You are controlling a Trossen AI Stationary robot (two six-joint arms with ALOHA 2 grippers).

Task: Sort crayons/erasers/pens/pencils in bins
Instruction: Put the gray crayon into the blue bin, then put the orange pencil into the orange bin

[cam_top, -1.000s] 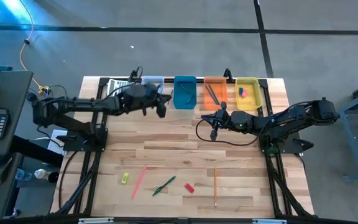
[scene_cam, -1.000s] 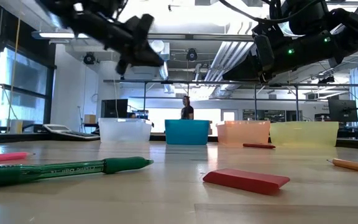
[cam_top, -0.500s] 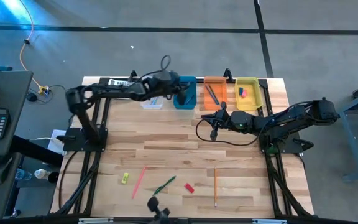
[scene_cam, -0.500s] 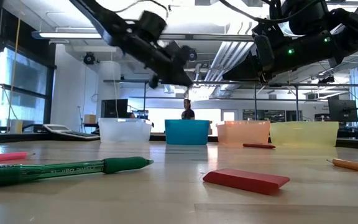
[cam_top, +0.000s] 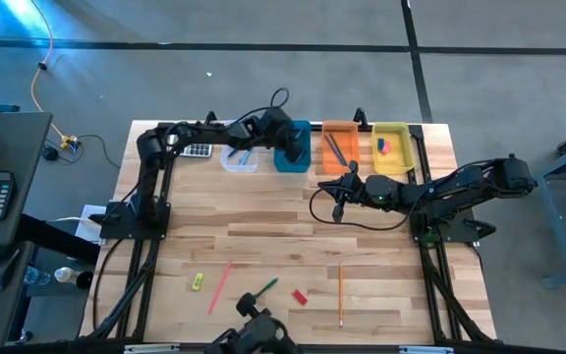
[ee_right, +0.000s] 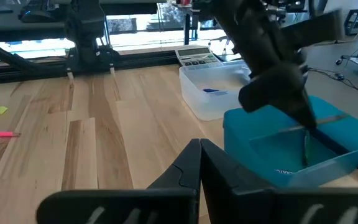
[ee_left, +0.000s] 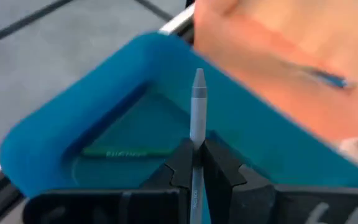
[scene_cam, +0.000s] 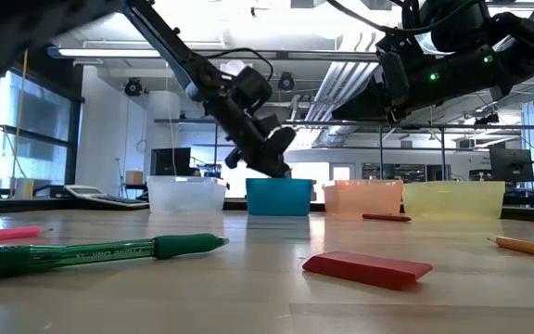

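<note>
The table [cam_top: 293, 226] carries the whole job, and I judge it roughly half finished. Along its far edge stand the four bins: the clear bin [cam_top: 241, 159] holds two blue pens, the blue bin [cam_top: 292, 157] already has a green pen lying in its bottom, the orange bin [cam_top: 339, 147] holds thin sticks, and the yellow bin [cam_top: 392, 147] holds a pink eraser with something dark beside it. My left hand [cam_top: 288, 145] is reached out over the blue bin, fingers pressed together on a grey pen [ee_left: 196, 109], tip pointing into the bin's interior; delivery is in hand but the pen is not yet released. My right hand [cam_top: 339, 208] waits above the table in front of the orange bin, fingers pressed together and empty. Still unsorted near the front edge of the table, largest first: a pink stick [cam_top: 219, 285], an orange pencil [cam_top: 340, 293], a green pen [cam_top: 260, 293], a red eraser [cam_top: 300, 296] and a yellow eraser [cam_top: 198, 282]. These five lie well apart from the bins, so five more pick-and-place runs remain by my estimate. A calculator [cam_top: 197, 150] sits beside the clear bin and is no part of the sort.
</note>
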